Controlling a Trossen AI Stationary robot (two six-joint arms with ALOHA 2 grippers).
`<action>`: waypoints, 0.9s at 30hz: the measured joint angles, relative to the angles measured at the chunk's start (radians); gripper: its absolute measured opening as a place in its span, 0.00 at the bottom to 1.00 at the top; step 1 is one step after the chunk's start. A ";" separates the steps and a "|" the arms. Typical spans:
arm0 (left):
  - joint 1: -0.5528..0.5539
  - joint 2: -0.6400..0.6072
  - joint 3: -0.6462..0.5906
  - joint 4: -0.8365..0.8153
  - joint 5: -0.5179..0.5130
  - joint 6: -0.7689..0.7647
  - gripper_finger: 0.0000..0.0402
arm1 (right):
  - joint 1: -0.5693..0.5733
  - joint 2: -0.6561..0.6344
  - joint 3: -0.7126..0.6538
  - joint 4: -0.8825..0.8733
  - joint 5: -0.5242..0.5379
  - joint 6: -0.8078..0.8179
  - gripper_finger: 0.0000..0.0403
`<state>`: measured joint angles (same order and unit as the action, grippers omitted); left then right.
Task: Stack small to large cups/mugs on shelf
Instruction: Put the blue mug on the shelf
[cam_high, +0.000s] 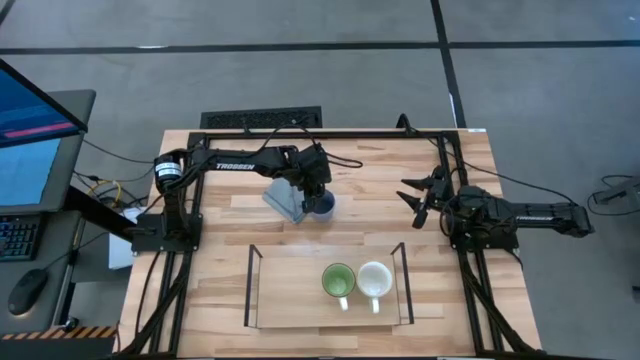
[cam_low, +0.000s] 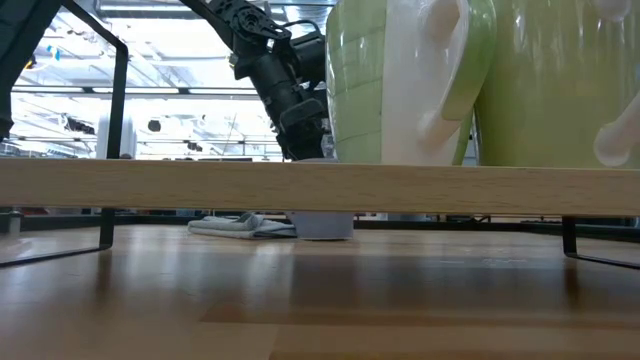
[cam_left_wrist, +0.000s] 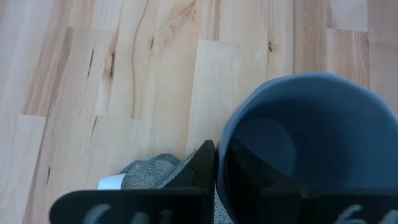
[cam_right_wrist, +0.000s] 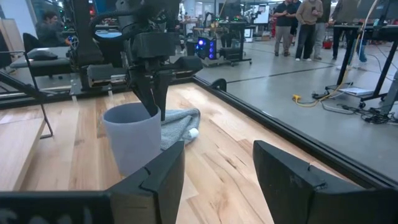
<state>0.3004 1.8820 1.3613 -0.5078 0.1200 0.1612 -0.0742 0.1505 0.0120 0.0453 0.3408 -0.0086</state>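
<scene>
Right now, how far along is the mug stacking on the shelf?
Done: the green handled mug and the cream-white handled mug stand side by side on the low light-wood shelf, not nested. In hand: the left gripper is shut on the rim of the blue-grey mug, which sits on the table beside the grey folded cloth. Left: bring it to the shelf and stack. The right gripper waits open at the right side.
</scene>
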 joint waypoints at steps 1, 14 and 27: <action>0.000 0.000 0.000 -0.001 -0.001 0.000 0.02 | 0.000 0.000 0.000 0.000 0.000 0.000 0.53; 0.000 0.005 0.112 -0.214 -0.080 -0.013 0.01 | 0.000 0.000 0.000 0.000 0.000 0.000 0.53; 0.019 -0.078 0.226 -0.295 -0.075 -0.022 0.01 | 0.000 0.000 0.000 0.000 0.000 -0.001 0.53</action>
<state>0.3199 1.8038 1.5875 -0.8028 0.0452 0.1393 -0.0738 0.1501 0.0120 0.0452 0.3405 -0.0093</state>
